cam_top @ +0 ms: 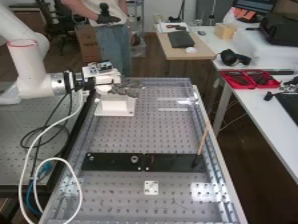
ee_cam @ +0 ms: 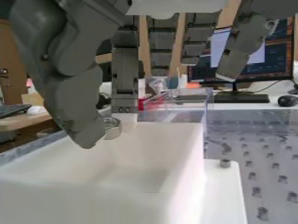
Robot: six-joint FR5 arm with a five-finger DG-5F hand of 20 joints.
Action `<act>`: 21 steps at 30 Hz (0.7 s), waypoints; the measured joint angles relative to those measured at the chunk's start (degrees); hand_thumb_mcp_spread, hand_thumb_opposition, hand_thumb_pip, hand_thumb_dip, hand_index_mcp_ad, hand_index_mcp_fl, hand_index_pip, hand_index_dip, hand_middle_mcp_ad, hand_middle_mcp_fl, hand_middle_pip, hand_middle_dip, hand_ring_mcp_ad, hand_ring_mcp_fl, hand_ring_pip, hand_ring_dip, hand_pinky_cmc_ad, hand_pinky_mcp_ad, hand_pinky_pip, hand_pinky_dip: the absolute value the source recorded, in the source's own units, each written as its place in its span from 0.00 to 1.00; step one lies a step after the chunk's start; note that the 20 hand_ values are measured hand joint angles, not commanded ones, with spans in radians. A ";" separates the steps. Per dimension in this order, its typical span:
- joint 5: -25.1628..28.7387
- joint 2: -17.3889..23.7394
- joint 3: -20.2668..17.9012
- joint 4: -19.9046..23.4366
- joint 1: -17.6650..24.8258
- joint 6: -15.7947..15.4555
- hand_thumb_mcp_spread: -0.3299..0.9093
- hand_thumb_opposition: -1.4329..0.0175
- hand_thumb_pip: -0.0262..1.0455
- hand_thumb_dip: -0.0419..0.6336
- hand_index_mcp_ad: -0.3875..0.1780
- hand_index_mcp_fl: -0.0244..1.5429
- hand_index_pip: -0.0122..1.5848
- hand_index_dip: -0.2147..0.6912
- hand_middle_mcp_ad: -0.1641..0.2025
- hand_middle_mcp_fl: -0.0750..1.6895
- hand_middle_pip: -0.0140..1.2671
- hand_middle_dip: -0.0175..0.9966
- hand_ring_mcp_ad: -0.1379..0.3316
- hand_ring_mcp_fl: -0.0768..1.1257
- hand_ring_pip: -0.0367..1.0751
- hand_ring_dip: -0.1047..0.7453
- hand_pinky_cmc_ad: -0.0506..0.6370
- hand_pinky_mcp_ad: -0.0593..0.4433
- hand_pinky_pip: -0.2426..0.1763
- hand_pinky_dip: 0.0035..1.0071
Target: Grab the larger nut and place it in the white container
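In the high view the hand (cam_top: 128, 90) is over the white container (cam_top: 115, 106), near the far left of the perforated bench. The wrist view shows the thumb and one finger of the hand (ee_cam: 80, 100) pinching a silvery metal nut (ee_cam: 113, 128) at their tips. The nut is above the open white container (ee_cam: 153, 172), whose inside shows bare walls and floor where visible. Other fingers hang straighter beside the pinching one.
A black plate (cam_top: 113, 161) lies across the bench's middle, carrying a round metal piece (cam_top: 134, 159) and a smaller one (cam_top: 91, 158). A thin stick (cam_top: 203, 140) leans at the right rail. Red trays (cam_top: 238, 80) stand on the side table. Cables loop at left.
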 joint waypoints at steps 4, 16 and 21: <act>0.17 0.02 0.29 -0.49 0.11 -0.06 0.58 0.40 0.65 0.39 0.53 0.24 0.95 0.21 0.61 0.12 0.11 0.20 0.51 0.07 0.11 0.26 0.55 0.65 0.47 0.39; 1.10 0.83 1.46 -4.26 0.34 -0.71 0.50 0.42 0.86 0.39 0.50 0.11 0.97 0.14 0.61 0.08 0.11 0.15 0.51 0.07 0.20 0.23 0.55 0.65 0.43 0.60; 1.69 1.12 1.85 -5.18 0.46 -0.71 0.50 0.43 0.91 0.42 0.47 0.08 0.98 0.13 0.60 0.04 0.11 0.14 0.51 0.07 0.21 0.21 0.55 0.65 0.40 0.64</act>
